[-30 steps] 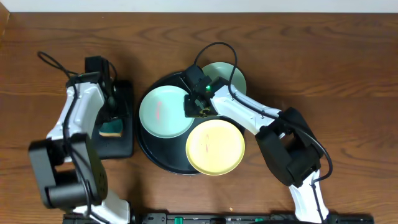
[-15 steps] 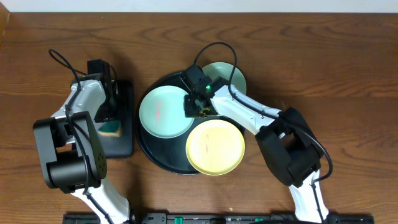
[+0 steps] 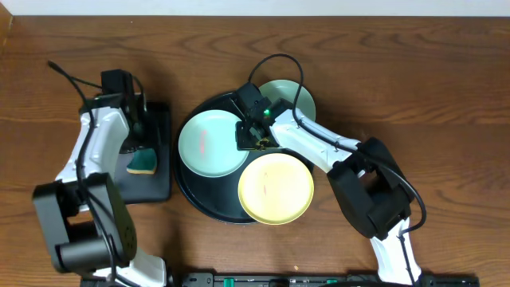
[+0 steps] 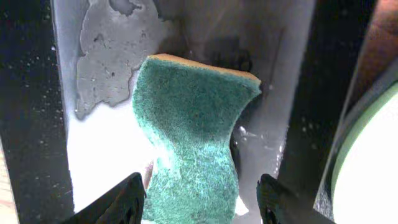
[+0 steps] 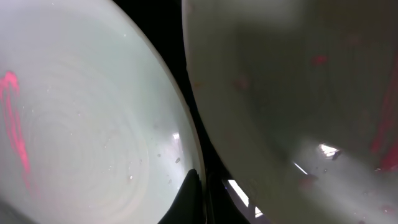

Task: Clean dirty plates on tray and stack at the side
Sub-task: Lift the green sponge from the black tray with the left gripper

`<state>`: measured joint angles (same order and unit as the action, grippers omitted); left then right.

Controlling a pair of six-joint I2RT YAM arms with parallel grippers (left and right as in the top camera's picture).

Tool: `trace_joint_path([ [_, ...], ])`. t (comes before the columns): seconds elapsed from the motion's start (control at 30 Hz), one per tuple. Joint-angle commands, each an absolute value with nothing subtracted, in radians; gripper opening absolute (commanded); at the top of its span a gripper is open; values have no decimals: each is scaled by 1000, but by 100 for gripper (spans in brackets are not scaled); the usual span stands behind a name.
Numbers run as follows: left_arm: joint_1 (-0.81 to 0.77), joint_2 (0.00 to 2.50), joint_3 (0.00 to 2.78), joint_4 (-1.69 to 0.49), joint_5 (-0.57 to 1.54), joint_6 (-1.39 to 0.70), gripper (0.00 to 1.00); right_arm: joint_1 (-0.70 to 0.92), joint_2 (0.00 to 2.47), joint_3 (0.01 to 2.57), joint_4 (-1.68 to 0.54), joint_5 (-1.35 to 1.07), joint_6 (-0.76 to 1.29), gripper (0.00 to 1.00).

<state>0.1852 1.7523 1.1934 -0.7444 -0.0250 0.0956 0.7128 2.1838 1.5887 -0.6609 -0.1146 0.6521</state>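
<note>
The round black tray holds a pale aqua plate with red smears at its left, a pale yellow plate at its front right and a mint plate at its back right, which overhangs the rim. My right gripper is shut on the right rim of the aqua plate, one finger on top. The mint plate has red stains. My left gripper is open, its fingers on either side of a green sponge.
The sponge lies in a smaller black rectangular tray to the left of the round tray, wet, with white glare from the light. Brown wooden table lies all round. A cable loops above the right arm.
My left arm has shifted a little over the rectangular tray and now sits slightly further back and left. The right arm and the plates have not moved.
</note>
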Motion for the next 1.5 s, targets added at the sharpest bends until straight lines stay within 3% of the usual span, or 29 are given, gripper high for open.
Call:
trace_joint_path([
  [0.0,212,1783,1182,-750,-11,139,59,722,2211,1596,-670,-105,619,1],
  [0.33,291,1895,1182,-708,99,147,46,722,2211,1596,-669,-105,605,1],
  [0.97,282,1894,1201,-750,104,144,52,727,2211,1596,-662,-94,604,1],
  [1.1,282,1895,1189,-745,104,137,43,727,2211,1596,-662,-94,604,1],
  [1.4,282,1895,1114,-647,104,114,8,727,2211,1596,-662,-94,604,1],
  [1.47,282,1895,1105,-637,104,105,8,727,2211,1596,-662,-94,604,1],
])
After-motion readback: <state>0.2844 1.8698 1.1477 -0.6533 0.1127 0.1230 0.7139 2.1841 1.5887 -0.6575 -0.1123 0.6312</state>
